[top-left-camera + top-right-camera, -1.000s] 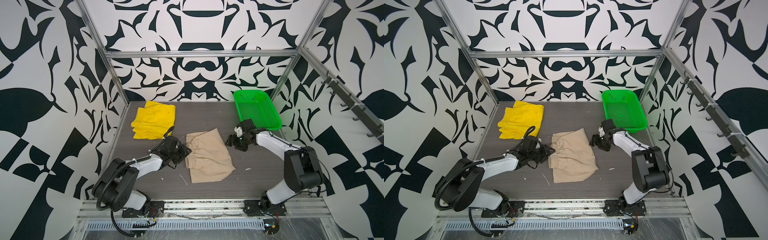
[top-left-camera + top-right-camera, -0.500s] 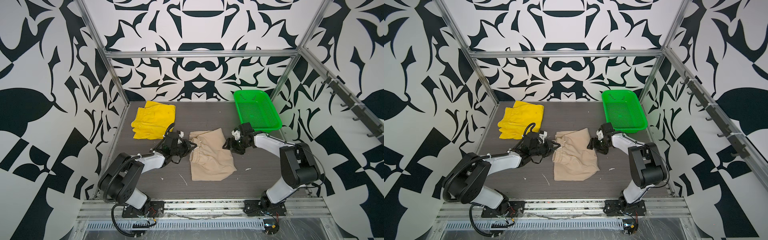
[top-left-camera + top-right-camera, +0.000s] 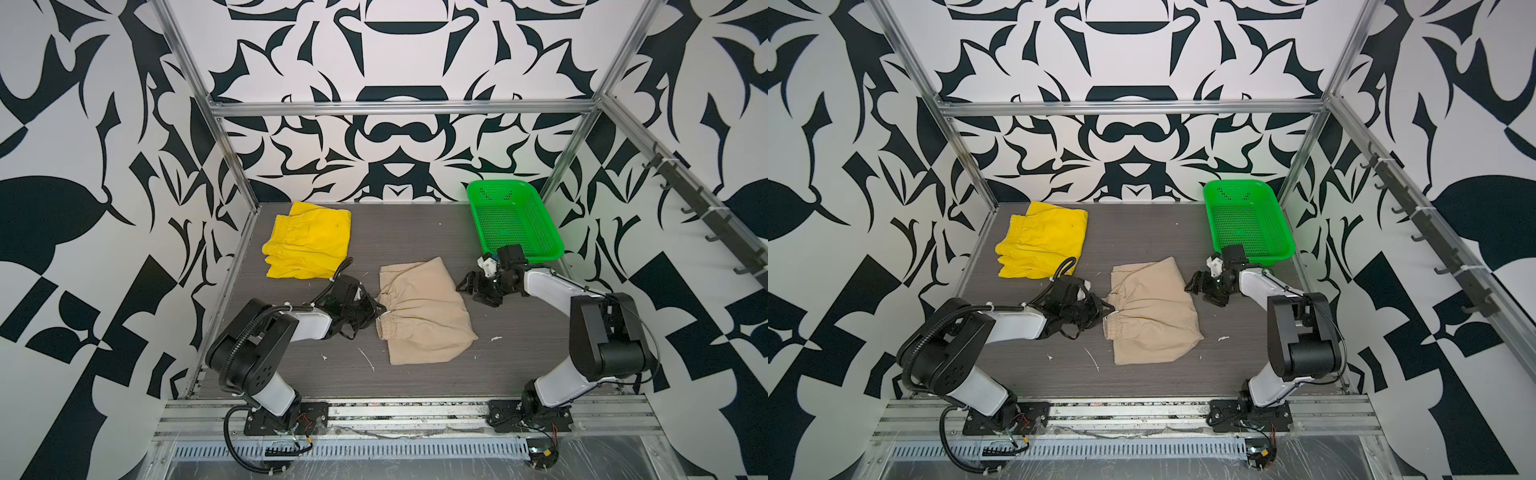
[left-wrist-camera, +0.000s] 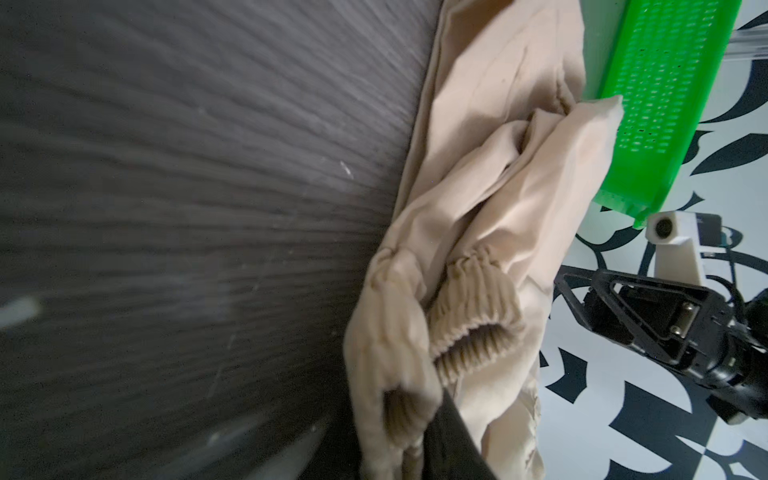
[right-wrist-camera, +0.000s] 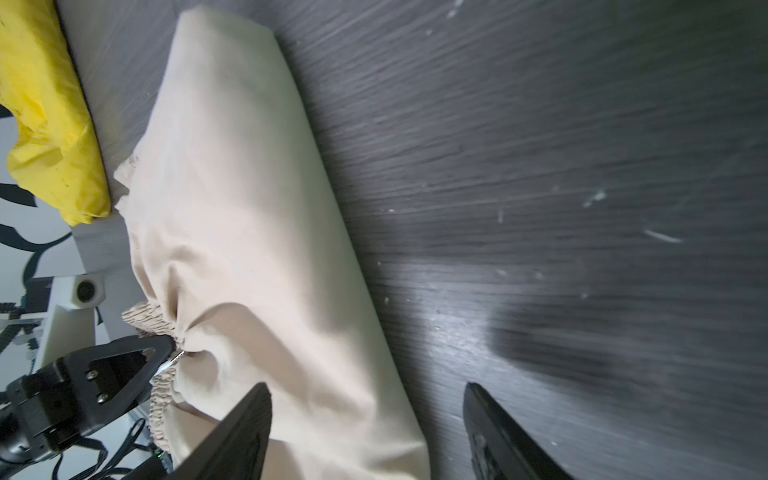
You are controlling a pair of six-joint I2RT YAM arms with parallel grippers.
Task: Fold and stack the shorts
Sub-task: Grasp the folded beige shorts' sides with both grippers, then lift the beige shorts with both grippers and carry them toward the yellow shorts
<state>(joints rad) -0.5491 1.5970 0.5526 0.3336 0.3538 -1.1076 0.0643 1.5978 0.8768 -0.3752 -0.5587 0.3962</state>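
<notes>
The beige shorts (image 3: 424, 316) (image 3: 1154, 316) lie folded mid-table, gathered waistband to the left. My left gripper (image 3: 376, 309) (image 3: 1106, 309) is shut on that waistband; in the left wrist view the bunched elastic (image 4: 469, 316) sits lifted at the jaws (image 4: 399, 436). My right gripper (image 3: 467, 289) (image 3: 1196, 286) stands open just off the shorts' right edge. In the right wrist view (image 5: 365, 388) one finger hangs over the cloth (image 5: 232, 208), the other over bare table. The yellow shorts (image 3: 309, 241) (image 3: 1044, 241) (image 5: 45, 124) lie folded at the back left.
A green perforated basket (image 3: 515, 224) (image 3: 1246, 220) (image 4: 665, 104) stands at the back right, close behind my right arm. Small white scraps (image 3: 368, 361) lie on the dark table to either side of the beige shorts. Patterned walls close in three sides.
My left gripper shut on the beige waistband, bunching the left edge. The right gripper has barely moved and stays open.
</notes>
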